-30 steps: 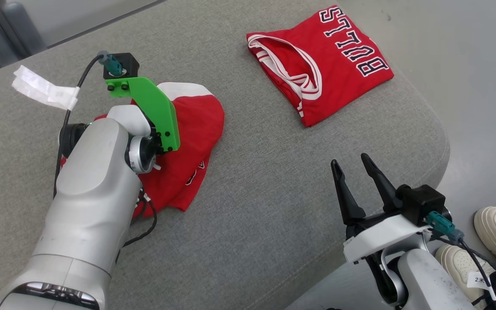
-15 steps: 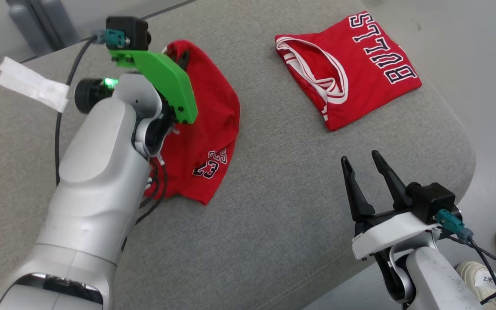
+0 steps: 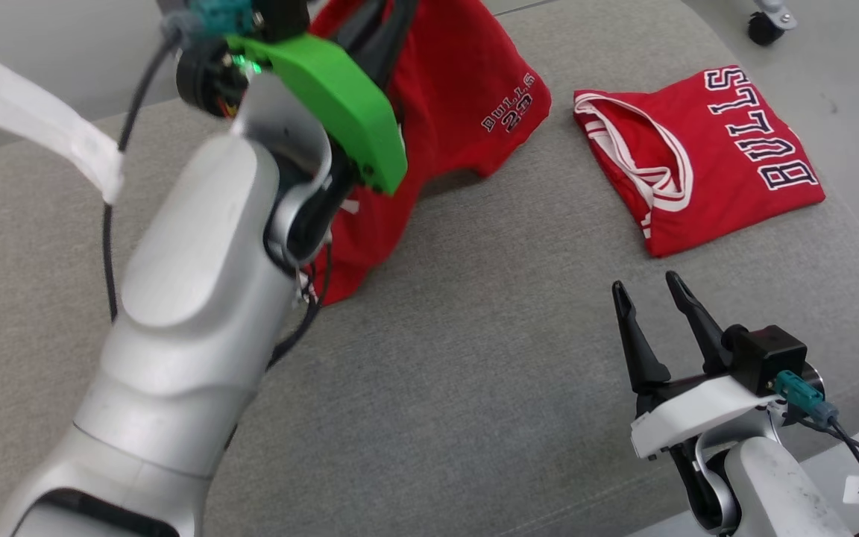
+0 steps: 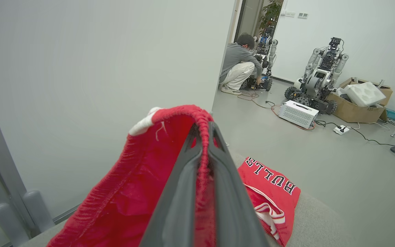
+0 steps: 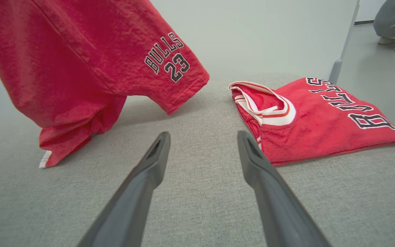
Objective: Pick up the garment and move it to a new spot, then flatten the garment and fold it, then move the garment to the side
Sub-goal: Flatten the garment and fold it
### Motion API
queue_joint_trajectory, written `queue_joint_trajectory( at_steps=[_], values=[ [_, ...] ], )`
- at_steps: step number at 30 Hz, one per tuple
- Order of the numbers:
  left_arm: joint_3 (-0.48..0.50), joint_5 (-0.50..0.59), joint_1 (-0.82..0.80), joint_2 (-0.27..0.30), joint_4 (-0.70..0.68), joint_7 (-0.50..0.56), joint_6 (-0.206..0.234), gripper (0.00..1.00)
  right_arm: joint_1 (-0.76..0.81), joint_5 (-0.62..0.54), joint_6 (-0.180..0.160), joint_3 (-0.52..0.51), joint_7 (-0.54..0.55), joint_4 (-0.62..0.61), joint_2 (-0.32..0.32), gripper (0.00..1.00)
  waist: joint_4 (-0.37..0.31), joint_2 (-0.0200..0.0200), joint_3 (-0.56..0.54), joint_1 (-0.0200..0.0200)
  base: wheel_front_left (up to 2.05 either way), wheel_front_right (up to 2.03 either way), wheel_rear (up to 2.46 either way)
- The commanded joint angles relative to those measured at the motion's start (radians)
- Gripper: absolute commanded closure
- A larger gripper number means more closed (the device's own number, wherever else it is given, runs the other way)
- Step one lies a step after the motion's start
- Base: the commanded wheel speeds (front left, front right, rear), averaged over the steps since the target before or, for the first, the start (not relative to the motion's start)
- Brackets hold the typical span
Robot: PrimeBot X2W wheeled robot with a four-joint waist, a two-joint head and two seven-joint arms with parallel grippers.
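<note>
Red garment (image 3: 467, 97) hangs at the left from the left gripper (image 4: 202, 130), whose fingers are pressed together on a stitched edge of the cloth; the left wrist view shows that edge running up between them. The cloth is bunched, not spread. The bulk is in the air, but in the right wrist view its lowest corner rests on the grey cushion (image 3: 474, 388).

The step in hand appears to be the carry to a new spot. To do it well, the left arm should probably rise until that low corner comes off the cushion, so the cloth neither drags nor twists. The pinch holds only a narrow strip of edge, so a slow, even swing would suit better than a jerk.

Toward the middle lies a bare stretch of cushion, which looks like the best landing place. Lowering so the free hem touches first, then drawing the held edge away, should lay the cloth partly flat.

Further right, the right gripper (image 3: 644, 283) hovers low over the cushion with its fingers spread and empty, well placed to take a second corner. At the far right a folded jersey (image 3: 705, 164) lies on the cushion; the carry should stop short of it.
</note>
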Motion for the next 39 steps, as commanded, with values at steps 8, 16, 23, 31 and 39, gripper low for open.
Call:
queue_joint_trajectory(
  at_steps=[8,16,23,31,39],
  values=[
    [-0.128,-0.007,0.409,0.13,-0.109,0.077,-0.004,1.0,0.03,-0.014,-0.002,-0.013,0.025,-0.034,-0.012,0.0,0.155,-0.0001,-0.027,0.0,0.0,0.0,0.0],
    [-0.129,-0.015,0.607,0.23,-0.159,0.078,0.055,1.0,0.039,-0.026,-0.002,-0.01,0.052,-0.066,-0.015,0.0,0.22,-0.0001,-0.035,0.0,0.0,0.0,0.0],
    [-0.028,-0.072,0.678,0.244,-0.109,-0.032,0.117,1.0,0.038,-0.017,-0.002,0.015,0.07,-0.073,-0.021,0.0,0.222,-0.0001,-0.062,0.0,0.0,0.0,0.0],
    [0.031,-0.128,0.772,0.213,-0.061,-0.136,0.146,0.1,0.066,-0.011,-0.002,0.005,0.073,-0.075,-0.031,0.0,0.202,-0.0001,-0.099,0.0,0.0,0.0,0.0],
    [0.088,-0.144,0.852,0.184,-0.108,-0.303,0.159,0.0,0.088,-0.014,-0.002,-0.021,0.077,-0.087,-0.032,0.0,0.207,-0.0001,-0.127,0.0,0.0,0.0,0.0]
  ],
)
